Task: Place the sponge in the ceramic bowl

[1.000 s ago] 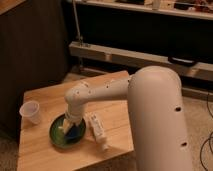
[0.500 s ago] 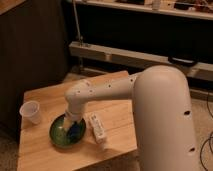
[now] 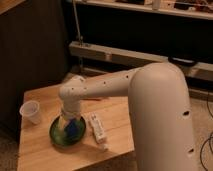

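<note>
Blue sponge (image 3: 73,129) shows inside the green ceramic bowl (image 3: 52,134), right beneath the gripper (image 3: 68,125); whether it is held, I cannot tell. Rising while clamped would drag it out over the rim.

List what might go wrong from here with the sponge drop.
1. The claw sits above the ceramic bowl. Pushing too low might shove or tip the bowl.
2. The sponge is beneath the claw, over the bowl's right side. If it clings during the lift, it may come back out or catch on the rim.
3. The white tube lies just right of the bowl, near the table edge. A sideways retreat could sweep it off.
</note>
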Robot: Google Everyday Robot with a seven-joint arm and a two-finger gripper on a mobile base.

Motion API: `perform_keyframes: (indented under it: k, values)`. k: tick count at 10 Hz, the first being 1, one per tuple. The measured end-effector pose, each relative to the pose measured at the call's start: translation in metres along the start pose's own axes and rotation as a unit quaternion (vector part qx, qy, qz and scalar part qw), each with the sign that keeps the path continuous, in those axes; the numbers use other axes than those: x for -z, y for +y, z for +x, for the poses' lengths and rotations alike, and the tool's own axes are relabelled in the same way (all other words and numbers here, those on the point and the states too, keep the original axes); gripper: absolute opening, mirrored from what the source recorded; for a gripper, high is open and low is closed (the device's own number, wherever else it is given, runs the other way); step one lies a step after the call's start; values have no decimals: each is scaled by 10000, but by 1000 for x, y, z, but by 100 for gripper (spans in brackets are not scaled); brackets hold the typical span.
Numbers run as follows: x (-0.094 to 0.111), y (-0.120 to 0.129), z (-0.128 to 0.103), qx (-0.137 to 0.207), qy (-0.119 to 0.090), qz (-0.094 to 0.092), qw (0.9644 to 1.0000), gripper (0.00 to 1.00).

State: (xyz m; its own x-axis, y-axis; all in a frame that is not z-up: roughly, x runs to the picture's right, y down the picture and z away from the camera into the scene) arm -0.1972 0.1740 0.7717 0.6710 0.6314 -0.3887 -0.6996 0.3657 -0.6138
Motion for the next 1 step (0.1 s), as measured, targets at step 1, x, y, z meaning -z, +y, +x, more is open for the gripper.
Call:
perform_keyframes:
  k: [1]
  values:
    - [0, 0, 0, -2, -2, 2, 10000, 80]
